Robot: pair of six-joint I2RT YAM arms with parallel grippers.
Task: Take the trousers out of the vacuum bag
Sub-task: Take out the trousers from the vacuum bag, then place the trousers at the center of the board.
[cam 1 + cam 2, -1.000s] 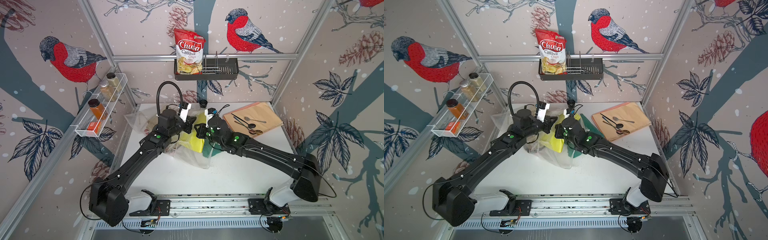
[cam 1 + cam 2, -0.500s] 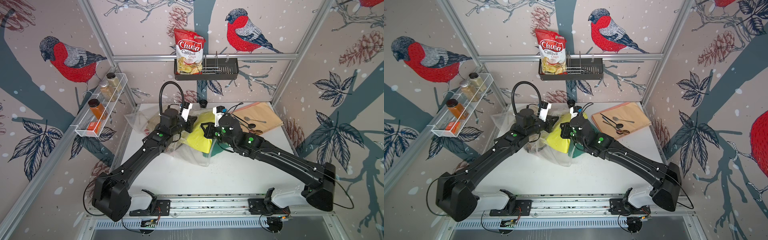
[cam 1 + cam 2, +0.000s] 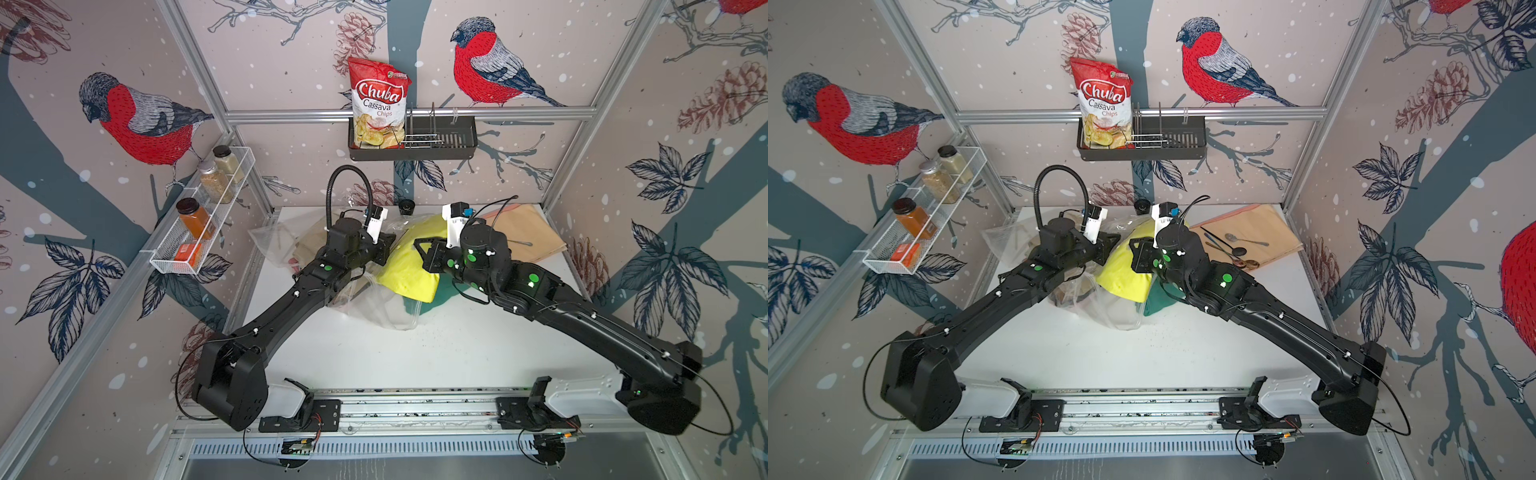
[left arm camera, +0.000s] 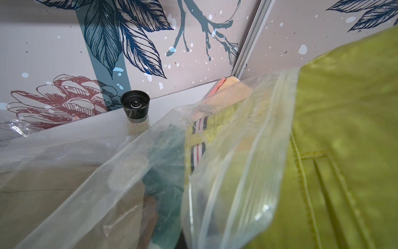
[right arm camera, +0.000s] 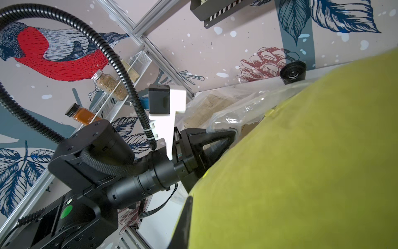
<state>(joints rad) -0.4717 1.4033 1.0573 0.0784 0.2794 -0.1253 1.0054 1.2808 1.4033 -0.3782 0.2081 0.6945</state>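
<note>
**Entry: yellow trousers, mid-removal from bag**

Top views: the left gripper (image 3: 385,249) is clenched on the mouth edge of the bag (image 3: 386,313). The right gripper (image 3: 424,254) is clamped on the yellow trousers (image 3: 409,270), which are raised, with their lower end over the bag. Teal trousers (image 3: 1158,301) lie beside the bag under the right arm. This looks like the pull-out step. Next, the right arm should likely draw away until the cloth clears the mouth, while the left anchors the film.

Left wrist: the bag is clear, crinkled film with a ribbed zip track. The yellow trousers are matte weave with stitched seams. Khaki trousers (image 4: 32,194), folded flat, are seen through the film.

Right wrist: the left gripper's fingertips (image 5: 233,131) pinch the glossy film. Soft yellow cloth fills the view.
</note>
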